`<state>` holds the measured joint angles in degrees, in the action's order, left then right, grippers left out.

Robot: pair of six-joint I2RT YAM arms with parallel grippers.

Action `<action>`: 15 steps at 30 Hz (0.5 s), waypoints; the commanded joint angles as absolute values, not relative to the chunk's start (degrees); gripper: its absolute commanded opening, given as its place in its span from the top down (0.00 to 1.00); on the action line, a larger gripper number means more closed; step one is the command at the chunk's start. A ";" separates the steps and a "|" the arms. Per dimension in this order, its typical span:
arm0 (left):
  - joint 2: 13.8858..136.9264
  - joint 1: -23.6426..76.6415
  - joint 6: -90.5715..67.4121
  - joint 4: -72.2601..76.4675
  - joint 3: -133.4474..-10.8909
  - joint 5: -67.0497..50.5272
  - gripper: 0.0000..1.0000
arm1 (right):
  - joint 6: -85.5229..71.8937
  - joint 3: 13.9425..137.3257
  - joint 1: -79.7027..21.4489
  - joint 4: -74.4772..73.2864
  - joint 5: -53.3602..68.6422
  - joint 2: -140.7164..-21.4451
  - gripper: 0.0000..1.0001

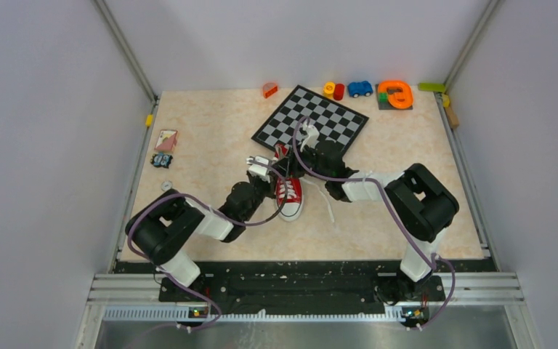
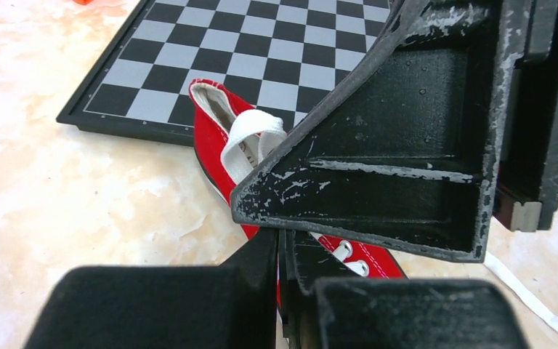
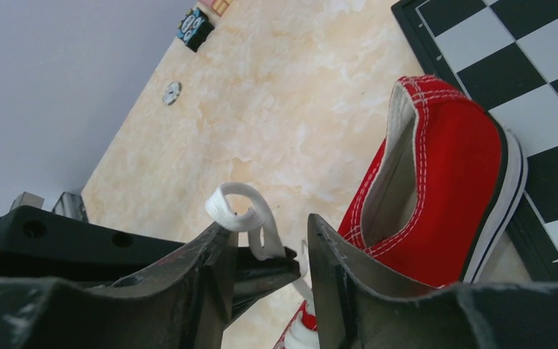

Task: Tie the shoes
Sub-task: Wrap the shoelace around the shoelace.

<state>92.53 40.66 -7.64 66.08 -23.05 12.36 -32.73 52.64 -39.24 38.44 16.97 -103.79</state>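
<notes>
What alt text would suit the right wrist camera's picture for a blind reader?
A white lace loop stands up between the open fingers of the right pincer. Beyond it, a red sneaker lies on the marbled table, heel at the edge of a chessboard.

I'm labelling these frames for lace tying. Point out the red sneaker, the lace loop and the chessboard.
red sneaker (image 3: pixel 450 182): right wrist view, heel canvas.
lace loop (image 3: pixel 267 236): right wrist view, hanging side.
chessboard (image 2: pixel 261 43): left wrist view, playing squares.

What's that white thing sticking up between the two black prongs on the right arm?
A loop of white lace from the red shoe stands in the gap of the right tool, its jaws apart. The right wrist view shows it.
</notes>
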 commanded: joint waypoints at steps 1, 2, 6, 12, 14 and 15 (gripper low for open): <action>92.84 39.31 -9.60 73.56 -21.59 7.67 1.00 | -30.10 54.45 -39.12 37.88 15.48 -100.54 0.55; 93.62 39.21 -9.24 76.16 -20.91 7.35 1.00 | -29.87 54.04 -39.11 37.73 14.92 -99.60 0.55; 97.91 38.79 -9.07 87.54 -18.56 5.19 1.00 | -28.66 52.17 -39.04 35.32 11.71 -94.40 0.54; 98.11 37.82 -9.18 87.86 -18.32 3.24 1.00 | -28.72 44.95 -37.55 32.73 11.15 -84.09 0.42; 96.96 37.64 -9.23 85.65 -18.38 3.27 1.00 | -28.72 41.72 -35.94 30.26 12.74 -80.90 0.41; 96.45 37.59 -9.28 84.62 -18.31 3.29 1.00 | -28.56 41.22 -35.00 27.56 13.08 -79.74 0.41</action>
<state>98.91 38.17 -8.88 82.24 -18.52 4.56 -29.39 45.06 -38.17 32.47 11.92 -84.97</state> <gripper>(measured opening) 0.010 0.584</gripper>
